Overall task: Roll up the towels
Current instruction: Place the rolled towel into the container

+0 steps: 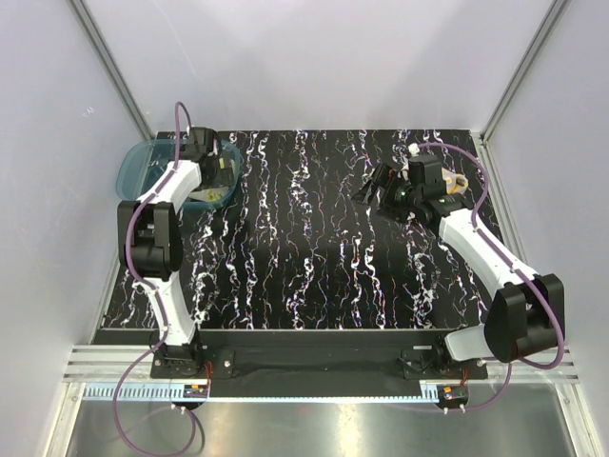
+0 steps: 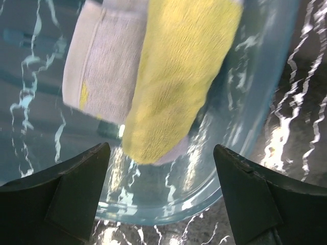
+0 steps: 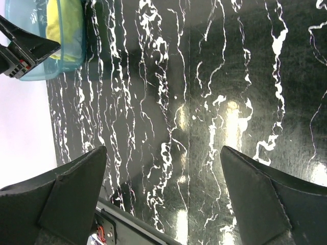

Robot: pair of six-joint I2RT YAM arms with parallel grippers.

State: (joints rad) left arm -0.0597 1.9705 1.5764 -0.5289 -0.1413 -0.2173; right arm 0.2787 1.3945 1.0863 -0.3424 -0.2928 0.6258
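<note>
Towel (image 2: 179,76) in basin (image 1: 133,167) at table's (image 1: 314,257) far left, left tool (image 2: 161,147) above, right tool (image 3: 163,149) far right

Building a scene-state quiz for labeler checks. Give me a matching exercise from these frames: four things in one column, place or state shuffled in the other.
Things:
1. yellow towel
2. teal basin
3. left gripper
4. right gripper

Place or state:
A. open, over the bare black marbled table, right side
B. at the far-left corner of the table
C. lying inside the basin
D. open, over the towel in the basin

Pairs: 1-C; 2-B; 3-D; 4-A
</note>
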